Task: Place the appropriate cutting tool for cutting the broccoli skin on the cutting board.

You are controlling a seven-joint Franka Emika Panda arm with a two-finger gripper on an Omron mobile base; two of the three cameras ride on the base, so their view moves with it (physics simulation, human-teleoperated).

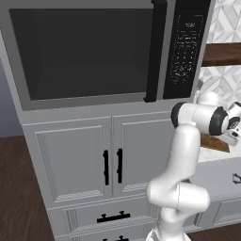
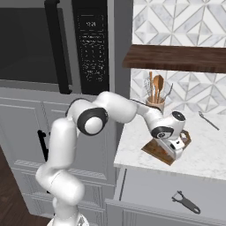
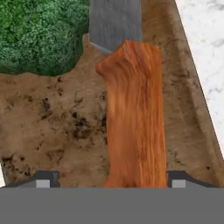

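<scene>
**Item: knife** (image 3: 133,109). Wooden orange-brown handle and grey blade. It lies flat on the cutting board (image 3: 52,127), blade pointing away from the hand camera, just beside the broccoli (image 3: 41,33); whether the blade touches the broccoli I cannot tell. The handle runs between the two dark finger tips, which stand spread to either side of it and clear of the wood. The gripper (image 3: 109,177) is parted, pinching nothing.

**Status.** Judged from how things lie, the placing looks done: the knife is on the board and let go. The next step seems to be for the hand to lift clear without nudging the handle.

**Cutting board** (image 2: 155,152). Brown, with a darker edge, on the white marble counter (image 2: 203,150) near its front edge, partly covered by the gripper (image 2: 174,149). It holds the broccoli and the knife.

**Utensil crock** (image 2: 155,105). Behind the board, against the tiled wall. It holds wooden spoons and a whisk, standing upright.

**Loose metal utensil** (image 2: 208,120). Well to the right of the board, flat on the counter; its kind is too small to tell.

**Peeler** (image 2: 186,202). Black-handled, below the board's level, lying in what appears to be an open drawer (image 2: 132,185) under the counter front.

**Microwave** (image 1: 94,47). Left of the board, above grey cabinet doors, door closed.

**Wooden shelf** (image 2: 176,57). Above the board, on the wall.
</scene>
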